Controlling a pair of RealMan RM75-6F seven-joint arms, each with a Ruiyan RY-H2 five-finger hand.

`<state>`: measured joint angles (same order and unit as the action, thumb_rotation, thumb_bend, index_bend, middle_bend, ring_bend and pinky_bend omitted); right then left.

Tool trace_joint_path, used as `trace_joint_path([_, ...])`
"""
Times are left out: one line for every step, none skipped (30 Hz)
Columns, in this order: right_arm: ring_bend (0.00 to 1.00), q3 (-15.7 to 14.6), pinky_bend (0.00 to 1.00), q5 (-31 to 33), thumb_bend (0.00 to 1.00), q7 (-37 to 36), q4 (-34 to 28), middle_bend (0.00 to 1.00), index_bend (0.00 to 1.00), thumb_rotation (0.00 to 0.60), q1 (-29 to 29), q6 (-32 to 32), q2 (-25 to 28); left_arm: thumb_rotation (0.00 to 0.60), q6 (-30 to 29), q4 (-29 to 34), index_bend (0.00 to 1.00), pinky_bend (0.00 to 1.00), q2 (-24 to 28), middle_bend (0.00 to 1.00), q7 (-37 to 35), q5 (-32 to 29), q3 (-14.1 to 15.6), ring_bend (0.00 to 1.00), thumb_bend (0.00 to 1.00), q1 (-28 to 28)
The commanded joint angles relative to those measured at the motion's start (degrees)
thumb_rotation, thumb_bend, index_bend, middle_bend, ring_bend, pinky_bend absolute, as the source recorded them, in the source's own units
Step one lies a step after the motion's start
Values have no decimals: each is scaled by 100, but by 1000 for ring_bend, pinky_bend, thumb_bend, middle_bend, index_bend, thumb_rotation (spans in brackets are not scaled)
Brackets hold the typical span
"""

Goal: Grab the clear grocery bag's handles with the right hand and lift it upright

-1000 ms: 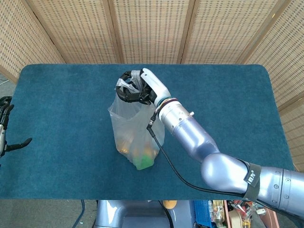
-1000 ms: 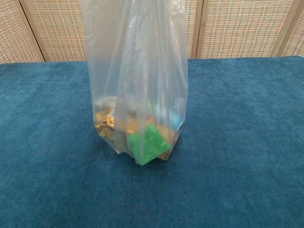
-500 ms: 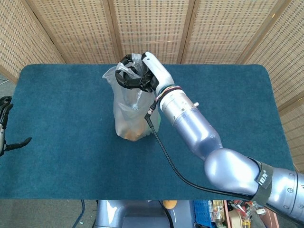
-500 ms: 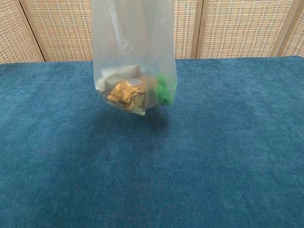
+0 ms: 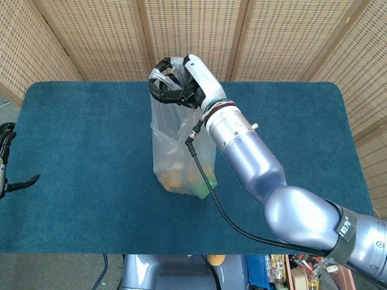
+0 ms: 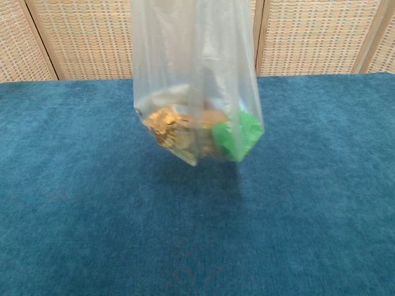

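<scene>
My right hand (image 5: 180, 86) grips the bunched handles of the clear grocery bag (image 5: 179, 145) at the top. The bag (image 6: 194, 80) hangs upright and its bottom is off the blue table (image 6: 308, 203), with a shadow beneath it. A green item (image 6: 239, 135) and golden-wrapped goods (image 6: 168, 126) sit in the bag's bottom. The chest view cuts off the hand and the handles. My left hand (image 5: 6, 163) shows at the left edge of the head view, away from the bag, fingers apart and holding nothing.
Wicker screen panels (image 5: 199, 36) stand behind the table's far edge. The blue cloth (image 5: 78, 121) stretches to both sides of the bag. My right arm (image 5: 260, 175) reaches in from the lower right.
The bag went up off the table and swung away, then came back nearer and slightly right. It still hangs from my right hand; the left hand has stayed still.
</scene>
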<state>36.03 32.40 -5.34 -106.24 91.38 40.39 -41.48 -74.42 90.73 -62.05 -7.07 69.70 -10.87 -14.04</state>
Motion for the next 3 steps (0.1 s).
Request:
trace_joint_path([845, 54, 1000, 41, 1000, 86, 29, 851, 849, 600, -23, -30, -29, 600, 4, 4, 0, 0, -6, 0, 18, -8, -7, 0, 196, -3])
trace_joint_path([845, 82, 1000, 50, 1000, 100, 36, 851, 849, 600, -29, -27, -38, 600, 3, 5, 0, 0, -8, 0, 27, -11, -10, 0, 196, -4])
trace_joint_path([845, 105, 1000, 64, 1000, 125, 36, 851, 849, 600, -38, -47, -43, 600, 3, 9, 0, 0, -10, 0, 37, -10, -11, 0, 196, -4])
